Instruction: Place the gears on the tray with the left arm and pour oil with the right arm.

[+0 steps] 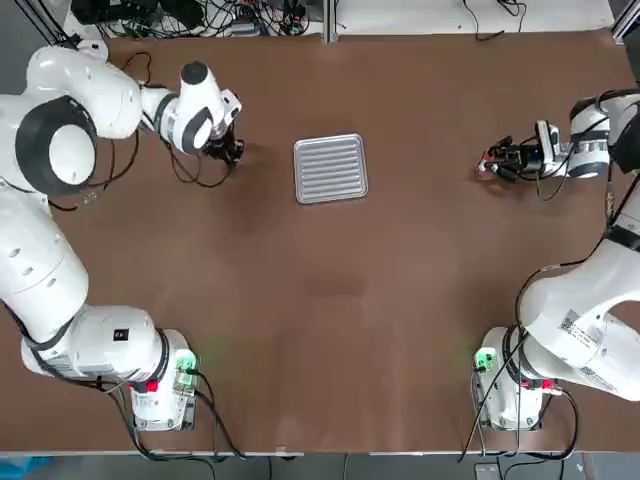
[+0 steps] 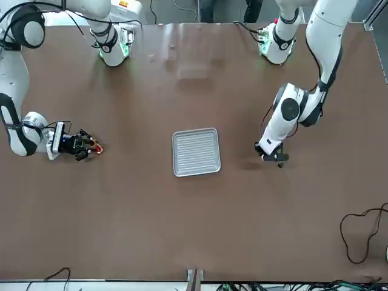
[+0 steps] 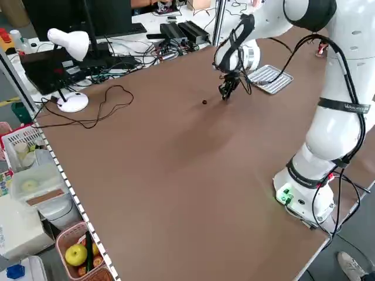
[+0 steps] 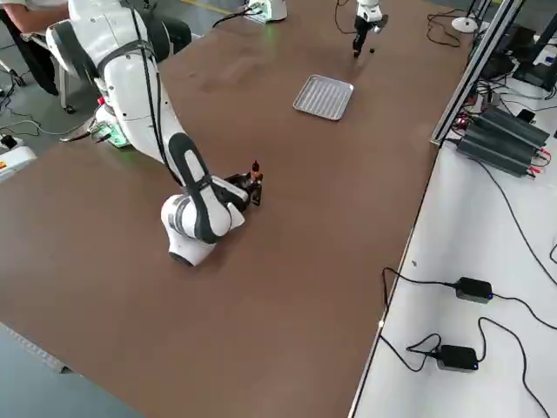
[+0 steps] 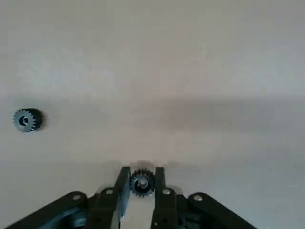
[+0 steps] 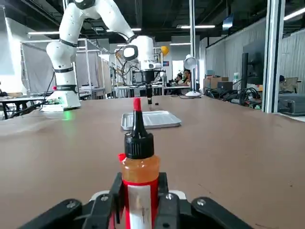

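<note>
Going L to R across the table in the top view. L gripper point(image 1: 232, 150) was at the far left, pointing down, near the tray's left edge but apart from it. Its jaws were clenched on one gear point(image 5: 141, 182), seen between the fingertips in the left wrist view; judging by the left side view, gear & gripper were just off or barely at the table top, can't tell which. The 2nd gear point(image 5: 26, 119) lay loose on the bare table, a bit further left of the gripper, also showing as a dark dot point(image 3: 204, 102) in the left side view.

Centre-far: the tray point(image 1: 331, 168), ribbed metal, flat on the table w/ nothing on it.

Far right: R gripper point(image 1: 497, 160), lying low & level, aimed toward the tray but well apart from it. Jaws were grasping the oil bottle point(image 6: 139, 176) around its label, bottle upright, dark cap & red tip on top. It also showed in the front view point(image 2: 96, 147).

Progress, as I judge it: early. Both pickups looked made, i.e. 1 gear gripped, bottle gripped. Nothing delivered yet: no gear on the tray, no oil poured. Left to do: carry gear 1 to the tray, fetch & place gear 2, then bring the bottle over and tip it.
</note>
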